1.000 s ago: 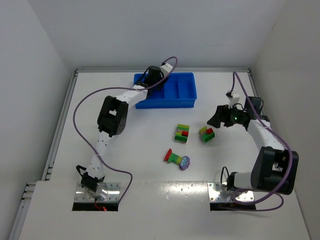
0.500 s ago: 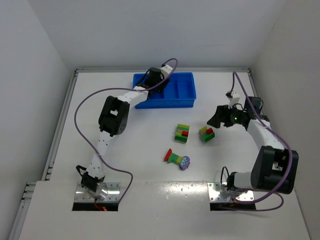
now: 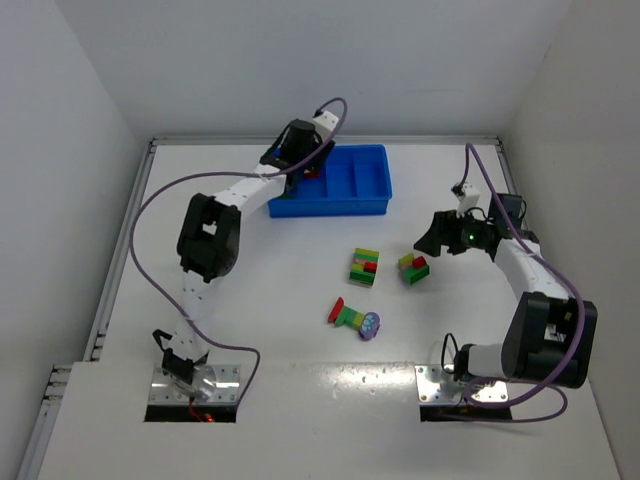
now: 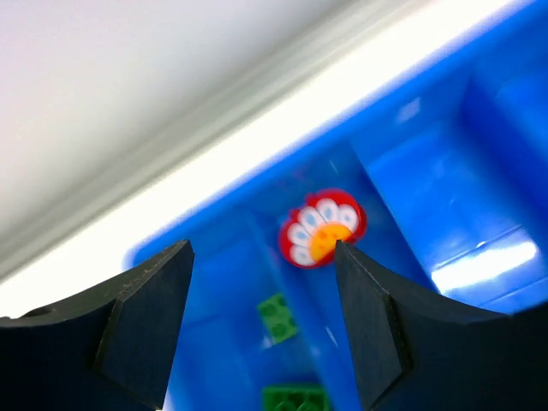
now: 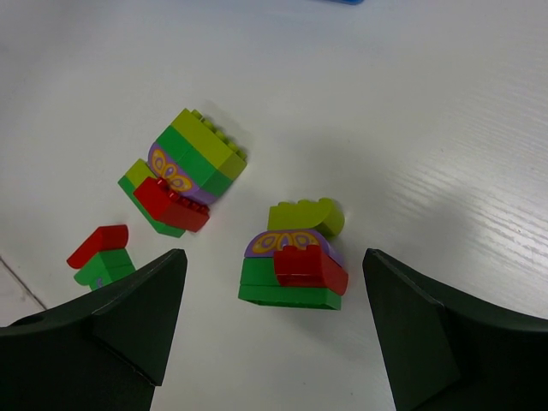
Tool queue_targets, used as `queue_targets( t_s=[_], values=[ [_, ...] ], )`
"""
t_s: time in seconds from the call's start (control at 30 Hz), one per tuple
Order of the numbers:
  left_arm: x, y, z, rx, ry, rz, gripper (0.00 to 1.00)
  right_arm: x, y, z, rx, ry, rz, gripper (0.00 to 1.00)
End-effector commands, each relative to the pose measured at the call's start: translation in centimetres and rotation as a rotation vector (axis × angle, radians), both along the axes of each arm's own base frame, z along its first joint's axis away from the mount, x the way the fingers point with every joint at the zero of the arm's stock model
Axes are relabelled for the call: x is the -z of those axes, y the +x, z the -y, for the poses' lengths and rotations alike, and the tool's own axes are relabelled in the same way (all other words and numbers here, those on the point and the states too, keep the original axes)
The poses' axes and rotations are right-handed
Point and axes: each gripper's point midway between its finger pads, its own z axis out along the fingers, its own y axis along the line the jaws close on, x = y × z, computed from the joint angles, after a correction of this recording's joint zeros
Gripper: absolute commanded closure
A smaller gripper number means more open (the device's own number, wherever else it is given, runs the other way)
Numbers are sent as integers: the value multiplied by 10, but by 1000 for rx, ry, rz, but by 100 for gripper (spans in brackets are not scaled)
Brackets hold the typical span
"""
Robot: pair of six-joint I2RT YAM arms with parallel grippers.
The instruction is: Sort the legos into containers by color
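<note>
The blue tray [image 3: 345, 207] stands at the back of the table. My left gripper [image 3: 304, 160] hangs open and empty over its left end. In the left wrist view the gripper [image 4: 261, 261] is above a red flower piece [image 4: 322, 229] and two green bricks [image 4: 280, 317] lying in the tray [image 4: 402, 111]. My right gripper [image 3: 429, 243] is open and empty just right of a green, red, purple and yellow clump [image 3: 413, 268], which lies between its fingers in the right wrist view [image 5: 295, 257]. A second clump [image 3: 365, 267] lies left of that one. A third [image 3: 350, 315] has a purple flower [image 3: 371, 325].
White walls close the table at the back and both sides. The two arm bases sit at the near edge. The second clump [image 5: 181, 171] and a red-and-green piece [image 5: 101, 253] lie left of my right gripper [image 5: 274, 334].
My left gripper has risen over the tray's left end, and the arm's elbow shifted left. The right arm and the clumps have not moved.
</note>
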Motion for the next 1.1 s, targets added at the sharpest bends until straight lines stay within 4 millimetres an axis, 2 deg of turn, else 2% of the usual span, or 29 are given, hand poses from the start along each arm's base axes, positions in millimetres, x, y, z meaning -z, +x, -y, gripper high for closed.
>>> queue_targets(
  t_s=[0.0,0.03,0.07,0.13,0.17,0.2,0.23,0.27,0.3,0.33,0.37,0.4,0.43,0.47,0.5,0.6,0.63,0.77,0.9,0.93,1.03,1.07],
  values=[
    [-120,-17,-1,-2,-113,170,27,-14,4,-2,-28,10,70,16],
    [-130,-21,-2,8,-118,174,27,-16,4,-2,-28,8,79,16],
    [-145,-36,1,30,-122,170,27,-15,1,-3,-28,8,77,16],
    [-156,-56,9,96,-132,143,27,-19,0,-4,-34,13,89,16],
    [-140,-75,15,152,-119,66,27,-19,1,-4,-39,7,95,16],
    [-160,-102,32,301,-164,49,27,-22,0,-6,-48,15,106,16],
    [-157,-122,41,400,-177,8,27,-23,0,-6,-48,15,106,16],
    [-126,-147,40,494,-156,-89,27,-23,-2,-8,-66,25,107,16],
    [-121,-169,46,584,-168,-126,27,-26,-5,-10,-73,34,109,16],
    [-130,-199,52,705,-201,-139,27,-29,-5,-11,-101,28,131,16],
    [-103,-223,55,761,-191,-218,27,-30,-12,-17,-133,55,119,16],
    [-90,-246,57,824,-169,-266,29,-30,-16,-20,-150,67,114,16],
    [-92,-265,59,870,-189,-285,31,-29,-18,-21,-183,59,131,16],
    [-84,-276,59,893,-183,-300,31,-29,-21,-23,-192,65,128,16],
    [-61,-296,58,908,-174,-362,31,-28,-22,-23,-197,62,125,16],
    [-37,-327,51,913,-130,-407,34,-29,-20,-16,-185,21,152,16],
    [-36,-331,55,910,-129,-391,34,-28,-19,-14,-176,7,148,16],
    [-30,-334,44,829,-128,-361,34,-21,-18,-2,-124,-72,106,16],
    [-32,-327,31,720,-137,-302,34,-11,-39,-3,-112,-78,-31,18],
    [-26,-329,29,722,-140,-290,34,-13,-41,-6,-136,-63,-26,18],
    [-19,-339,29,733,-172,-319,34,-21,-43,0,-112,-116,68,20],
    [-15,-352,36,782,-186,-346,32,-22,-43,0,-111,-123,91,20]
  ],
)
